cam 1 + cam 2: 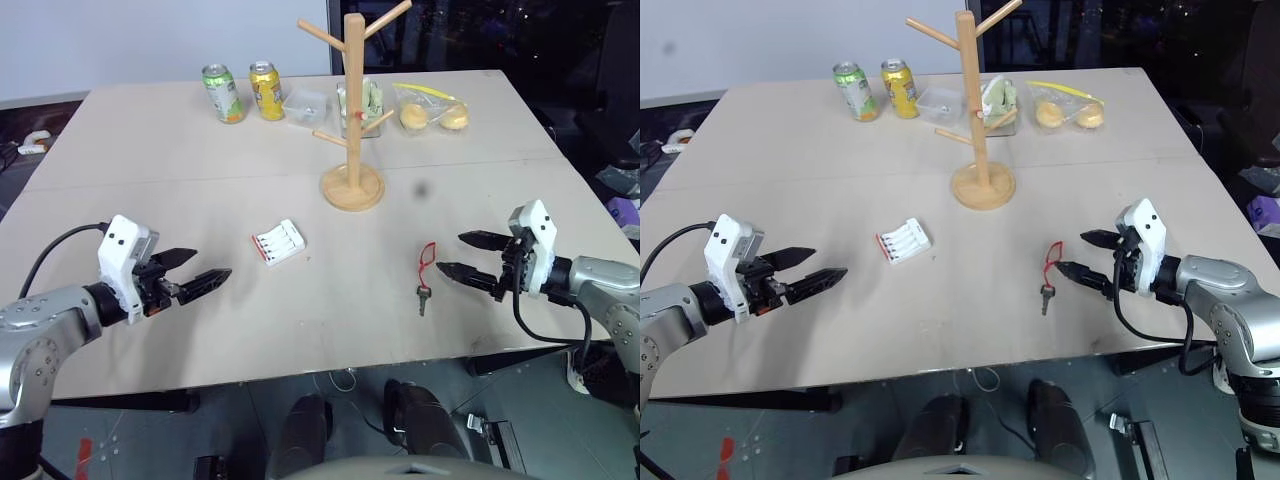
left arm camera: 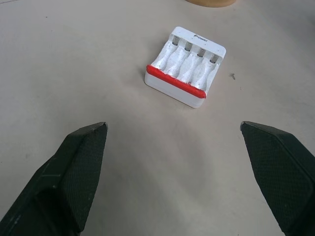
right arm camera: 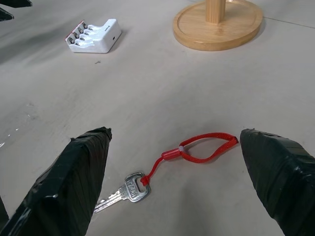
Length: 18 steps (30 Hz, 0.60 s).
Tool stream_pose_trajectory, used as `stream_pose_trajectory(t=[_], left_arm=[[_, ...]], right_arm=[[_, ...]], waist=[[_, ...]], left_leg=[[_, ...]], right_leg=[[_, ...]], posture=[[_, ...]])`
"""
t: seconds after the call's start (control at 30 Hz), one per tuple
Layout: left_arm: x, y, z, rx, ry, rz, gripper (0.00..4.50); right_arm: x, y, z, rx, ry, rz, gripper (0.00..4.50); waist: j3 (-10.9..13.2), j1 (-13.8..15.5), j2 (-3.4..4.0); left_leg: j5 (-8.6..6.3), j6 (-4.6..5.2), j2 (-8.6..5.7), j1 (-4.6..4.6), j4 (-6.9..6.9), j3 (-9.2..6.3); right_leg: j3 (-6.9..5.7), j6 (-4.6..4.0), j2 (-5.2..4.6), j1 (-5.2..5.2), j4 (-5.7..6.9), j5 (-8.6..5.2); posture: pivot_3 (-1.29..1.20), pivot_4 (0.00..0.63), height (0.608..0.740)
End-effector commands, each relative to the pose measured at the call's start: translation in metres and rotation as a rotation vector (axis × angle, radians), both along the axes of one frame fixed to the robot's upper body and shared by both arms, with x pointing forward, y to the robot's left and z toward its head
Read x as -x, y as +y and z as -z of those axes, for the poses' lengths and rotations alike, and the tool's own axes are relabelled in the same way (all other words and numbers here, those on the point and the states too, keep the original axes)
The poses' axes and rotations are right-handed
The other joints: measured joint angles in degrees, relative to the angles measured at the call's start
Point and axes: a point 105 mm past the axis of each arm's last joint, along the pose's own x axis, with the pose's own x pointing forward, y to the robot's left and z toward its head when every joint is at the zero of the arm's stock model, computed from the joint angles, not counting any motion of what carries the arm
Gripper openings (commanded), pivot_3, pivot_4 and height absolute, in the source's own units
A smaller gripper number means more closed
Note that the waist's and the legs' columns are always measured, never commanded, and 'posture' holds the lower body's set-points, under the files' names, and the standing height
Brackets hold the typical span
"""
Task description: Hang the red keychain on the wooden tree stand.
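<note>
Red keychain [image 1: 425, 270] lies flat on the table [image 1: 150, 220], lower right of centre in the left eye view, cord loop up, key toward the near edge. Right gripper [image 1: 468, 255] sits just beside it, fingers spread wide, holding nothing. Left gripper [image 1: 190, 270] at lower left also gapes empty, facing a white battery case [image 1: 278, 242]. Wooden tree stand [image 1: 353, 110] stands upright at upper centre, well apart from the keychain.

Risks: thin cord lies flush on the table, so the fingertips may close over it and miss, or push it away. Later, a bumped peg could tip the stand.
</note>
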Motion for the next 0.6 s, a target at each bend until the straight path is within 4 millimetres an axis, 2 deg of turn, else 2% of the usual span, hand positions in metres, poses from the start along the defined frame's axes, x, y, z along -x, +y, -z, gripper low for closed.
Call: stream_pose_trajectory(t=[0.03, 0.17, 0.27, 0.47, 0.6], left_arm=[[-0.007, 0.002, -0.01, -0.032, -0.069, 0.055, 4.46], [-0.017, 0.001, 0.003, -0.083, -0.075, 0.205, 4.46], [-0.021, 0.0, 0.01, -0.101, -0.067, 0.271, 4.46], [-0.04, -0.004, 0.008, -0.095, -0.112, 0.319, 4.46], [-0.053, -0.011, 0.019, -0.106, -0.127, 0.342, 4.46]], right_arm=[[0.003, 0.01, -0.019, -0.039, -0.06, -0.057, 4.47], [0.018, 0.039, -0.032, -0.129, -0.06, -0.208, 4.47], [0.027, 0.051, -0.037, -0.145, -0.048, -0.29, 4.47], [0.029, 0.062, -0.043, -0.141, -0.062, -0.332, 4.47], [0.03, 0.068, -0.044, -0.143, -0.067, -0.34, 4.47]], waist=[[0.0, 0.02, 0.0], [0.0, 0.08, 0.01], [0.0, -0.02, 0.0], [0.03, 0.22, -0.04], [0.03, 0.16, -0.05]], left_leg=[[0.0, 0.0, 0.0, 0.0, 0.0, 0.0], [0.01, 0.0, 0.03, 0.07, 0.01, -0.01], [0.01, 0.0, 0.05, 0.09, 0.01, 0.01], [0.0, 0.0, 0.0, -0.02, 0.03, -0.01], [0.0, 0.0, 0.0, 0.0, 0.03, 0.0]], right_leg=[[0.0, 0.0, 0.0, 0.0, 0.0, 0.0], [-0.01, -0.01, 0.07, 0.01, 0.08, 0.01], [0.01, -0.02, 0.07, 0.01, 0.08, 0.01], [0.02, 0.0, 0.03, 0.01, 0.02, 0.02], [0.02, 0.01, 0.03, 0.01, 0.03, 0.02]], posture=[[0.0, 0.15, 0.74], [0.0, 0.15, 0.74], [0.0, 0.15, 0.74], [0.0, 0.15, 0.74], [0.0, 0.15, 0.74]])
